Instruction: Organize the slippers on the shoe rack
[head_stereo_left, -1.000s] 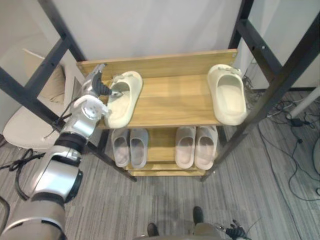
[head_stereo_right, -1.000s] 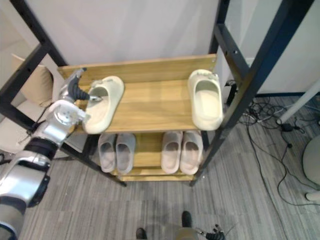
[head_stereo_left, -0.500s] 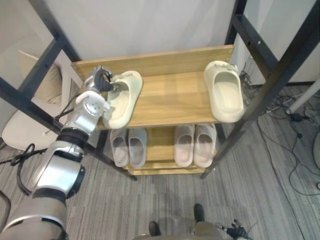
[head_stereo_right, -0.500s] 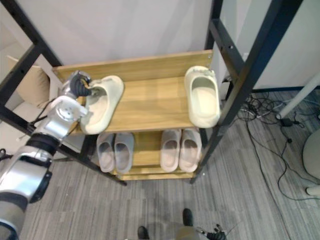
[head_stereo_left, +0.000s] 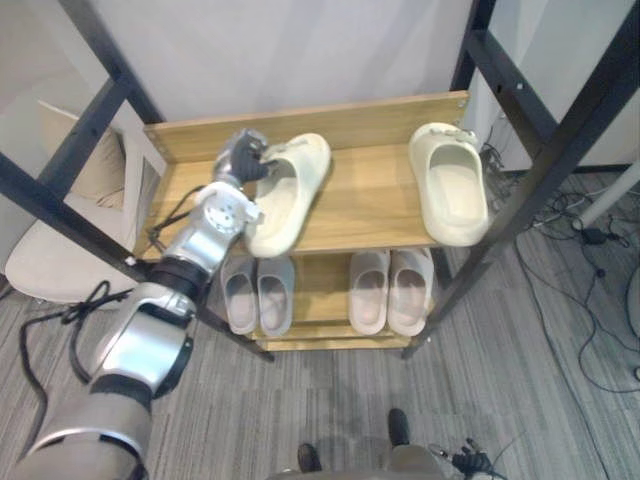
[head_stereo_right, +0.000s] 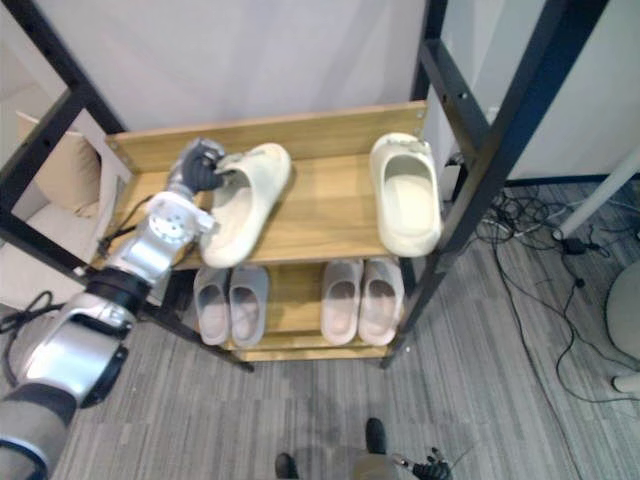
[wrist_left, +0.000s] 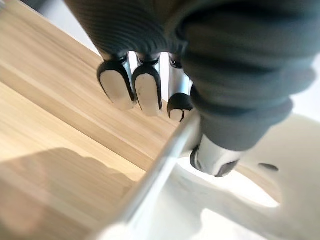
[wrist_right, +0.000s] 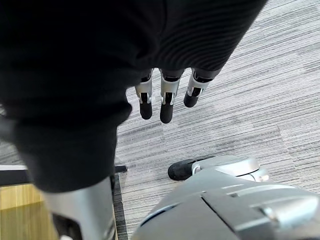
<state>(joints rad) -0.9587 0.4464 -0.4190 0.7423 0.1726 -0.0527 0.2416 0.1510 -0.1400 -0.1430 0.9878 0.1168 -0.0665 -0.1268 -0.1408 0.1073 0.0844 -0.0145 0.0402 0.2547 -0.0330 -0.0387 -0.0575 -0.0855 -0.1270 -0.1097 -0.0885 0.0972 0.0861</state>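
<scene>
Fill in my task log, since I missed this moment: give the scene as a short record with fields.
left hand: fingers curled on the rim of the held cream slipper
held cream slipper: at an angle on the top shelf, left part
other cream slipper: top shelf, right end, untouched
lower shelf: left pale pair, right pale pair
right hand: fingers relaxed, above the floor

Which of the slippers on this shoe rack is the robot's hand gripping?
The cream foam slipper lying slanted on the top shelf's left half: the left hand curls round its rim. Its cream twin at the right lies untouched.
</scene>
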